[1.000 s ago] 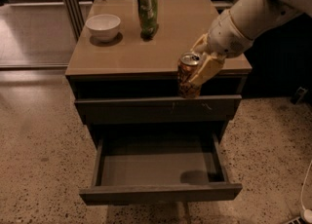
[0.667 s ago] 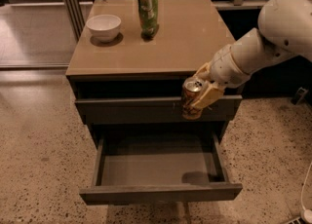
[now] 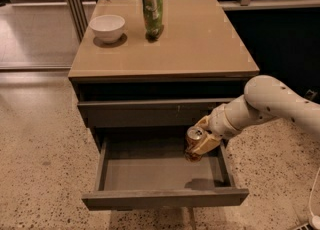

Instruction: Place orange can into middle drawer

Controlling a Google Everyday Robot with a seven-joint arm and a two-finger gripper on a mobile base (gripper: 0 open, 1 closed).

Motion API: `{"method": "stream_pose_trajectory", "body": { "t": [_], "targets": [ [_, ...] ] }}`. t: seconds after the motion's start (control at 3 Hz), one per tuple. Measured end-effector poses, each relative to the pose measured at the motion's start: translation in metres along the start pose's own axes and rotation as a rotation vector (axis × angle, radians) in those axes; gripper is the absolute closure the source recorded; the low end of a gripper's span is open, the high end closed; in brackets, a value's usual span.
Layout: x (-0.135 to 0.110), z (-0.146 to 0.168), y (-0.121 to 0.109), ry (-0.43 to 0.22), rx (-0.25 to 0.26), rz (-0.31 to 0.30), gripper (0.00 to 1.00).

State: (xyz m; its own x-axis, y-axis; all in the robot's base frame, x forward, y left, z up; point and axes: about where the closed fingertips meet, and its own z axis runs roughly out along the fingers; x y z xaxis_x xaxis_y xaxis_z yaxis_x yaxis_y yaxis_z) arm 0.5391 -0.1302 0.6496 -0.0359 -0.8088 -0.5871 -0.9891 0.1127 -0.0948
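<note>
The orange can (image 3: 192,141), orange-brown with a silver top and pull-tab, is held upright in my gripper (image 3: 200,141), which is shut on it. The can hangs over the right rear part of the open middle drawer (image 3: 165,198), a little above its smooth grey floor (image 3: 150,171). A dark patch lies on the floor at the right front. My white arm (image 3: 265,105) reaches in from the right.
The cabinet's tan top (image 3: 165,39) carries a white bowl (image 3: 107,27) at the back left and a tall green snack bag (image 3: 152,7) beside it. A closed drawer front (image 3: 150,114) sits above the open drawer. Speckled floor surrounds the cabinet.
My gripper has moved down with the can, from level with the cabinet's top edge to inside the open drawer's space. The camera view has not shifted.
</note>
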Motion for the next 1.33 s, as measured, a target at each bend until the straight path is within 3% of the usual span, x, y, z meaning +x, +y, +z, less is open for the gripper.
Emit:
{"method": "stream_pose_trajectory", "body": {
  "t": [0.33, 0.67, 1.33],
  "targets": [
    [0.000, 0.000, 0.000, 0.000, 0.000, 0.000, 1.00],
    [0.021, 0.019, 0.005, 0.019, 0.006, -0.049, 1.00],
    [0.082, 0.094, 0.008, -0.030, 0.023, -0.092, 1.00]
  ]
}}
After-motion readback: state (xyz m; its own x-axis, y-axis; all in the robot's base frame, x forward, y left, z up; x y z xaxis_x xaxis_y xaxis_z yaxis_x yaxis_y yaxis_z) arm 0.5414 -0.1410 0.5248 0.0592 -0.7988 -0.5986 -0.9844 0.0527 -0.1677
